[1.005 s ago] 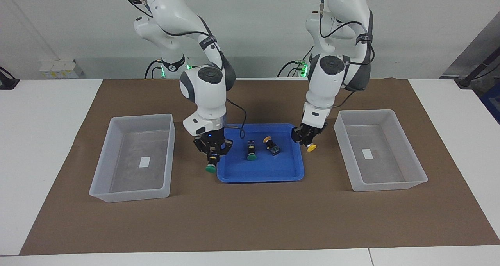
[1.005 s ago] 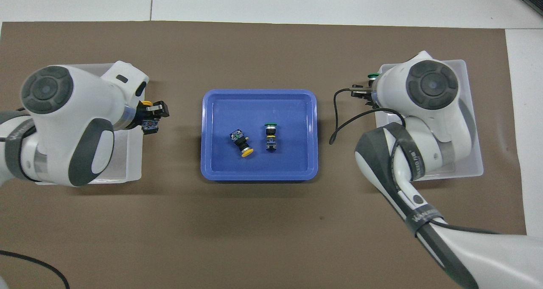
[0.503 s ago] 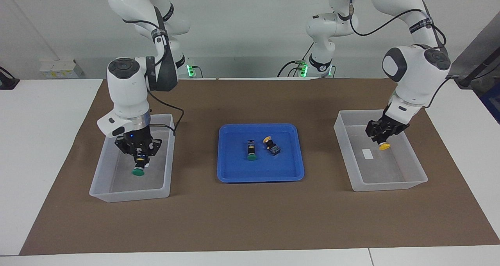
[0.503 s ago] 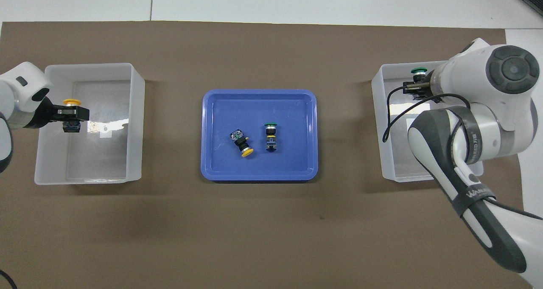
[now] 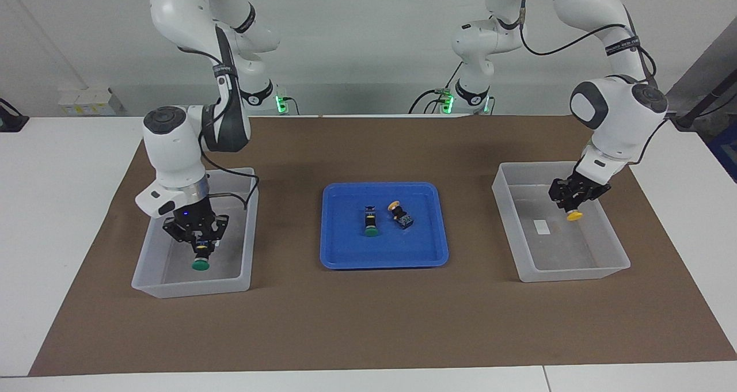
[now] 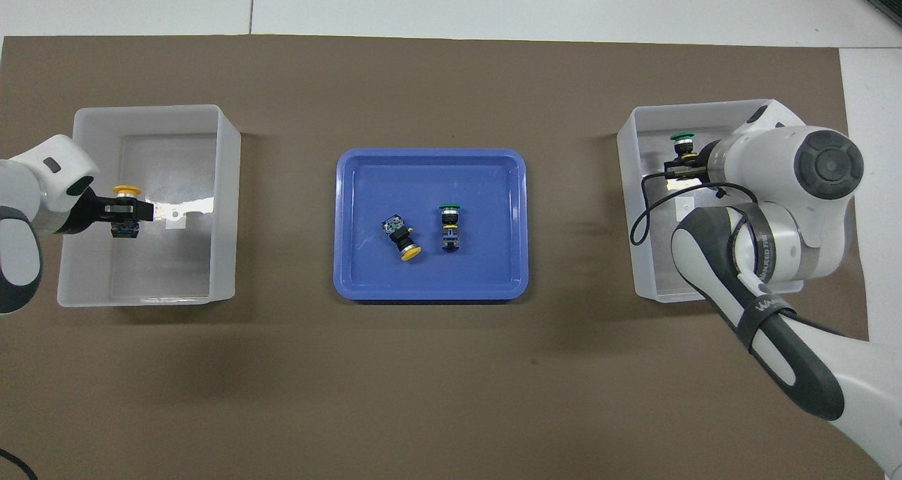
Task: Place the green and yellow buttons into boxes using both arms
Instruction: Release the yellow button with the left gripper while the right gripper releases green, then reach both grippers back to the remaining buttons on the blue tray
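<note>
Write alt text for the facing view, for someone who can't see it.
Two white robot arms each hold a push-button over a translucent plastic bin: the right gripper a green-capped button, the left gripper a yellow-capped button. Between the bins, a shallow blue tray holds one more green button and one more yellow button.

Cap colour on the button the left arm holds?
Yellow cap, clearest in the overhead view.

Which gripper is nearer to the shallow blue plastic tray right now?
The right gripper. The left gripper, holding a yellow-capped button, is over the translucent box at its own end; the right gripper is likewise over the other box, each well aside of the shallow blue plastic tray.
</note>
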Controlling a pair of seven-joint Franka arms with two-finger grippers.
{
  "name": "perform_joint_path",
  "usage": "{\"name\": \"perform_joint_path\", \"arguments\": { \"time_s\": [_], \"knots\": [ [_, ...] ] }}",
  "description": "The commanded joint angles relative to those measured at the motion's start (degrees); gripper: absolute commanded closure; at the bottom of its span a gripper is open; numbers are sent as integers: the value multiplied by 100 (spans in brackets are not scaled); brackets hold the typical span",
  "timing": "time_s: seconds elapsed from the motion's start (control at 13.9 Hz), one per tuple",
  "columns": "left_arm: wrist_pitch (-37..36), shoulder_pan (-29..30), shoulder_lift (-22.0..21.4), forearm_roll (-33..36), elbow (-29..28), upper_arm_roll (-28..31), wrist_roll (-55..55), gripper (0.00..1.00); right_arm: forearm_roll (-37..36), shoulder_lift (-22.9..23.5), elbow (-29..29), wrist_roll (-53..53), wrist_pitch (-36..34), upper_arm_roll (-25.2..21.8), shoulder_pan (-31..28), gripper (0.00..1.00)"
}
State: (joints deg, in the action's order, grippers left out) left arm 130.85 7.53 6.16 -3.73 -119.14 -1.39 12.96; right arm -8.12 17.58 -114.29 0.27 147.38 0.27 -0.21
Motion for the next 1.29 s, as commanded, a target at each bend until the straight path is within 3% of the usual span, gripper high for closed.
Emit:
{"name": "perform_joint_path", "arguments": {
  "time_s": [0.0,0.43,0.5,0.65,0.72,0.79,0.86,1.08,1.22],
  "knots": [
    [11,-49,-71,-75,-4,16,120,35,100,113,-111,-473,299,78,-373,100],
    [-499,-233,96,-75,610,-28,59,37,100,342,-120,-598,466,78,-691,99],
    [-613,-364,96,-75,716,-28,-90,36,100,403,-120,-616,615,78,-717,91],
    [-806,-733,88,-66,857,-28,-738,36,100,404,-111,-616,582,78,-683,45],
    [-868,-961,79,-58,875,-19,-1151,36,100,369,-93,-581,573,78,-639,33],
    [-869,-1198,70,-49,875,-19,-1581,36,100,308,-76,-572,538,87,-612,10],
    [-834,-1444,70,-49,849,-19,-2003,36,100,238,-50,-563,537,87,-568,0],
    [-606,-2007,0,-49,621,-28,-3024,37,108,-175,-32,-100,118,87,-235,0],
    [60,-2403,-79,-49,227,-37,-3875,37,108,-517,-23,593,-366,87,80,0]
  ]
}}
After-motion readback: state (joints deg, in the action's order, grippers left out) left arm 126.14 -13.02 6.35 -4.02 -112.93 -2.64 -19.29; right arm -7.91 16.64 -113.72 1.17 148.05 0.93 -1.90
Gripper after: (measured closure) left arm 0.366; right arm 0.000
